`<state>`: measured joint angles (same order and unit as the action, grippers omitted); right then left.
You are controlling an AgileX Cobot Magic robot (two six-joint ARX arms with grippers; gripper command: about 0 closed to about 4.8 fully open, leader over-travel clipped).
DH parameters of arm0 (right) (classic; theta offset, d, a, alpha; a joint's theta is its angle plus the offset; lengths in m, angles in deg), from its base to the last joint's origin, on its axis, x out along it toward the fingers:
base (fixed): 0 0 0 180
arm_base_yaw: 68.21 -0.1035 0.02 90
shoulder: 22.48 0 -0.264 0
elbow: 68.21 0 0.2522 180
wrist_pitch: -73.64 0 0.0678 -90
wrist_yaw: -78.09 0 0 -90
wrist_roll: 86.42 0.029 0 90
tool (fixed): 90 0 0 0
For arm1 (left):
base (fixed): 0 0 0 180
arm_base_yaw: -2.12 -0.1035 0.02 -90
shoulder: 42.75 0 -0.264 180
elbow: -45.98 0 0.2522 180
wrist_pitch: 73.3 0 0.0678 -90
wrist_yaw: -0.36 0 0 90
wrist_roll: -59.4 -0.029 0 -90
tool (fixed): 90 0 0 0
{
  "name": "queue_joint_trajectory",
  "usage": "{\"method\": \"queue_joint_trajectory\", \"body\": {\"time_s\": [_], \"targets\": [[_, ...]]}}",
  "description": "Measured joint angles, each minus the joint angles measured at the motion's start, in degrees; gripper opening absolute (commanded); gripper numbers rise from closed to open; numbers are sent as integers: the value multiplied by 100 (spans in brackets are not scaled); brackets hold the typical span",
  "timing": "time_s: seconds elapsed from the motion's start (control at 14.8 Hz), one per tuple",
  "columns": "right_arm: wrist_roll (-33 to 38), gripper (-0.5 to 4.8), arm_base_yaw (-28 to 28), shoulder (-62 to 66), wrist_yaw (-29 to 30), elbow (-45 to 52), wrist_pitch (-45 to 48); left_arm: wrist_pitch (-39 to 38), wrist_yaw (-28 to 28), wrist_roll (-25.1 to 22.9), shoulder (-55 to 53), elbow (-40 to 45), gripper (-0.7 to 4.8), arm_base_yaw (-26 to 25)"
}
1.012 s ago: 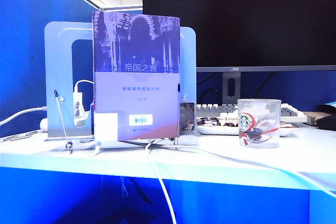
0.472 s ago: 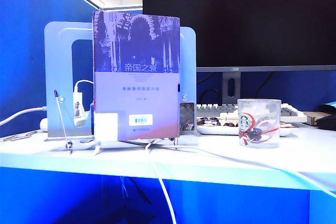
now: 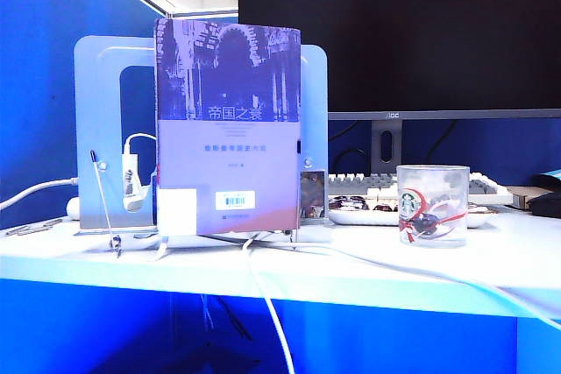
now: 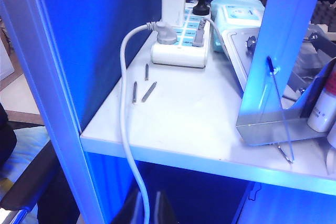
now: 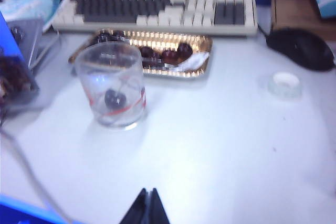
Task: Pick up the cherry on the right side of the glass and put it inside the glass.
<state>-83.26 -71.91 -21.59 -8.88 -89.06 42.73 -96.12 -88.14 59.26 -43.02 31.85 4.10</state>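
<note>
In the exterior view nothing is shifting from a second ago: the short clear frosted glass (image 3: 432, 205) with its green logo and red ribbon swirls is standing on the white desk (image 3: 351, 269), a dark shape showing through its wall, and no arm is appearing. That suggests the placing is done.

The left wrist view is showing the left gripper (image 4: 149, 211) in front of the desk's near edge, at its left end, fingers together, holding nothing.

In the right wrist view the small glossy near-black cherry (image 5: 114, 98) is lying inside the glass (image 5: 110, 85). The right gripper (image 5: 147, 208) is hanging well apart from it, pressed closed and empty.
</note>
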Motion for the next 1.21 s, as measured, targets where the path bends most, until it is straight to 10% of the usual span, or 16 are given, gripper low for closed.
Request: {"method": "queue_joint_trajectory", "body": {"time_s": [1.21], "targets": [[4, 0, 0, -74, 0, 354, -184, 2, 0, 0, 0, 0, 53, 0]]}}
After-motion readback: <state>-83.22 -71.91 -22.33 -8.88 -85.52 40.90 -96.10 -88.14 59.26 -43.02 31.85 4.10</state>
